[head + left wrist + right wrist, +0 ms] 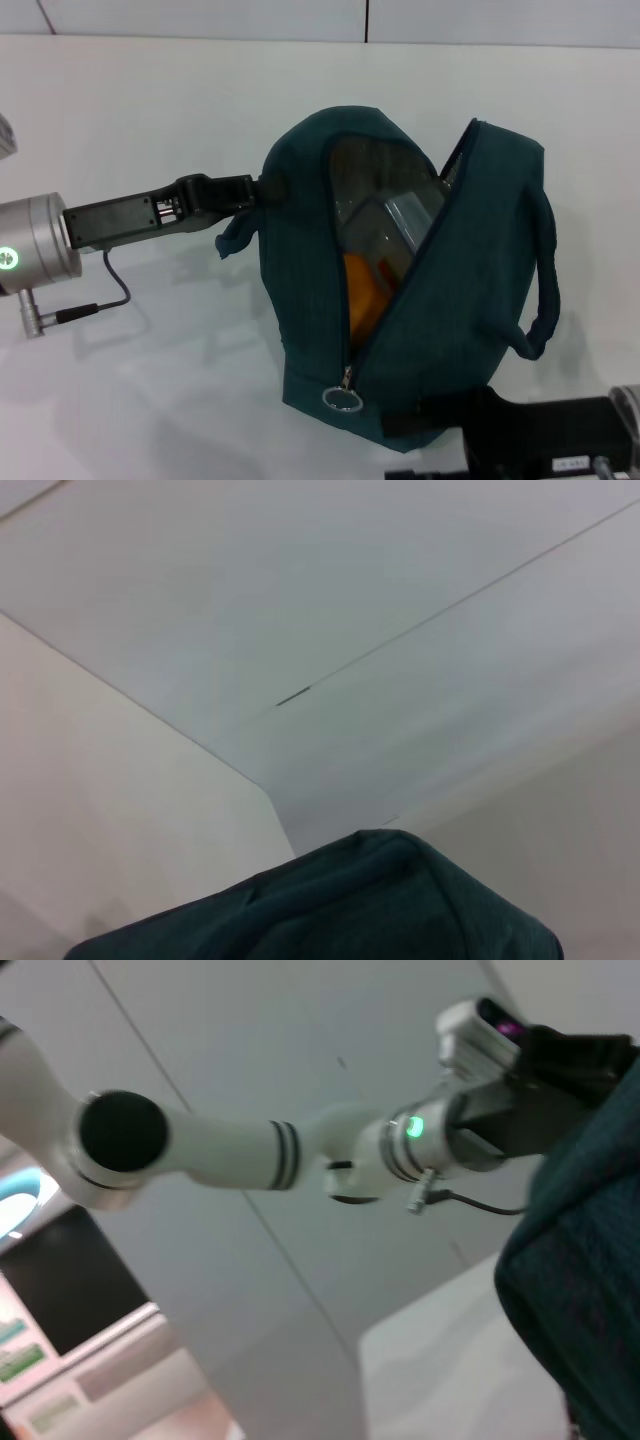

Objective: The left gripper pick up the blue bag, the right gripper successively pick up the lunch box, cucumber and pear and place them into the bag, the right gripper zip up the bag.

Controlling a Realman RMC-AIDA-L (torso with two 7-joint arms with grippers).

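The blue bag (450, 300) stands upright on the white table (150, 110), and its top also shows in the left wrist view (380, 900). Its zipper is open from top to bottom, with the ring pull (342, 400) at the low end. Inside I see the lunch box (395, 225), with a clear lid over an orange part. The cucumber and pear are out of view. My left gripper (255, 190) is shut on the bag's upper left edge, beside a handle loop. My right gripper (440, 418) is moving in front of the bag's bottom right corner.
My left arm's cable (110, 290) loops back to the wrist at the left. The bag's second handle (545, 290) loops out on the right side. In the right wrist view my left arm (300, 1155) reaches across to the bag (590, 1260).
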